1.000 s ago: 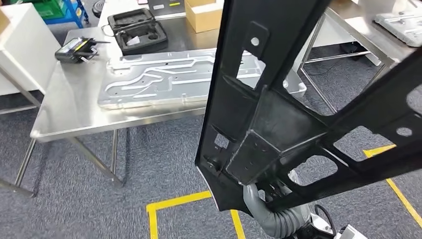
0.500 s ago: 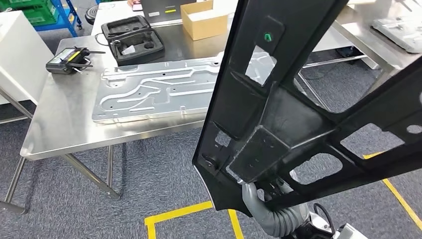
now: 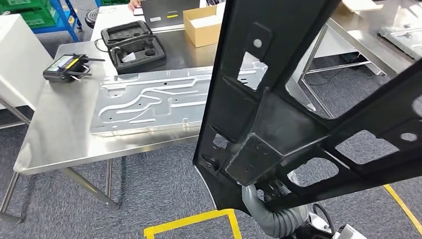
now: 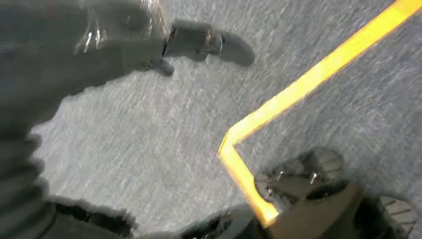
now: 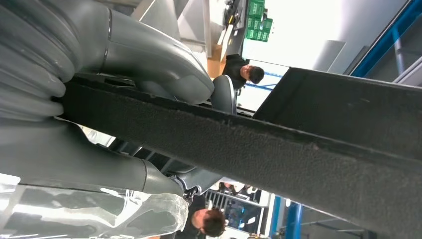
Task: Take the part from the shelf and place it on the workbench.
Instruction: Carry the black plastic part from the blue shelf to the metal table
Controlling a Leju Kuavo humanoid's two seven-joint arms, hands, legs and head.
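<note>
My black part runs off the frame top & right, hiding much of the workbench; left wrist view's blurred, left hand grip unclear

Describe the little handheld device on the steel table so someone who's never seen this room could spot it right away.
Find the steel workbench with the large embossed silver metal plate lying flat on it. The handheld device sits beyond the plate's far left corner, left of the open black foam-lined case. Unlike its neighbours, it is small, dark, has a yellow stripe on its face and thin antennas sticking out.
</note>
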